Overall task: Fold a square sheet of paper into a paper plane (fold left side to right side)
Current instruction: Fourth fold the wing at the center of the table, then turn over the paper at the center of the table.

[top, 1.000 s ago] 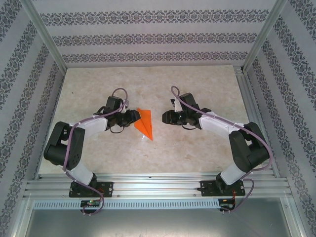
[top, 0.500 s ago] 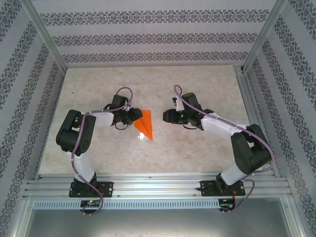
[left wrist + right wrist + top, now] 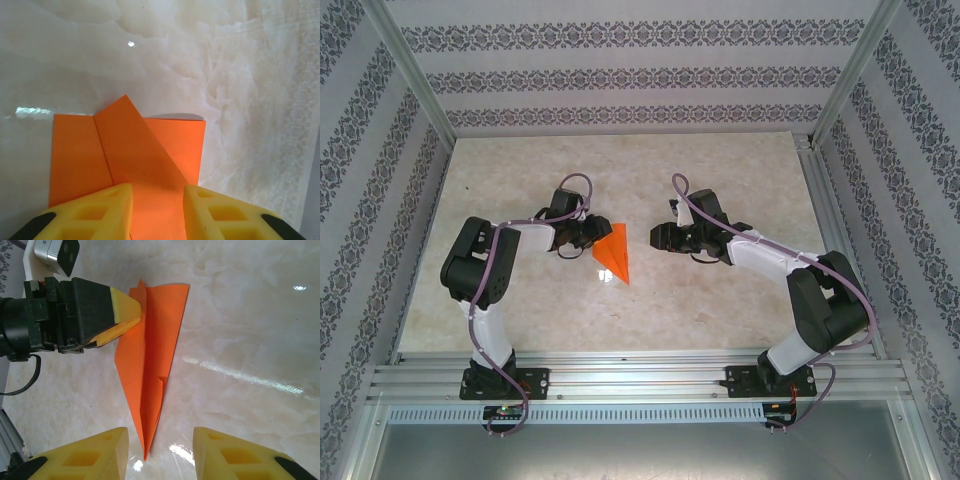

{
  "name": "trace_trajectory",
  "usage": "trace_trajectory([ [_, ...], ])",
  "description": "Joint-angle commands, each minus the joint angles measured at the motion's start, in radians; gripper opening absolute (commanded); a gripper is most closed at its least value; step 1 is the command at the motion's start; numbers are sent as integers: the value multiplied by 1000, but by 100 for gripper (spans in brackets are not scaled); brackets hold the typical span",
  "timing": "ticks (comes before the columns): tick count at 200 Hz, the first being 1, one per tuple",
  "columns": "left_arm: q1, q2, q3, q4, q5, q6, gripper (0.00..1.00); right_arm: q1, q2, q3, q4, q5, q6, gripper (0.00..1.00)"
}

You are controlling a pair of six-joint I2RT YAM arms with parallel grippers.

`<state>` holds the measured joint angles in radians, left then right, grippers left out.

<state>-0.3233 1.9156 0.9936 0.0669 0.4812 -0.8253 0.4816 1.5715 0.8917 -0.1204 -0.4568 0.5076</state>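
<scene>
Hidden and cut-off bits
The orange paper (image 3: 150,150) runs off the bottom edge of the left wrist view, its near end hidden under the left gripper (image 3: 157,188). From above, that gripper covers the paper's left side, and it may be touching it; too small to tell.

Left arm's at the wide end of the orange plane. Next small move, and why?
Probably close the left tool on the flap. Its fingers straddle the wide end of the paper plane with a gap, and the flap sits between them. The right tool hangs open, apart from the paper, so it gives no hold.
</scene>
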Motion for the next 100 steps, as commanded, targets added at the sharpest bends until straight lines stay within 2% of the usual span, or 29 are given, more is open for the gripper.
trace_trajectory([
  [1, -12, 7, 18, 29, 11, -11, 35, -9, 0, -7, 29, -19, 9, 39],
  [71, -12, -122, 17, -156, -102, 58, 38, -10, 13, 1, 27, -20, 6, 39],
  [100, -12, -105, 34, -173, -93, 60, 39, -9, 14, 1, 31, -23, 9, 39],
])
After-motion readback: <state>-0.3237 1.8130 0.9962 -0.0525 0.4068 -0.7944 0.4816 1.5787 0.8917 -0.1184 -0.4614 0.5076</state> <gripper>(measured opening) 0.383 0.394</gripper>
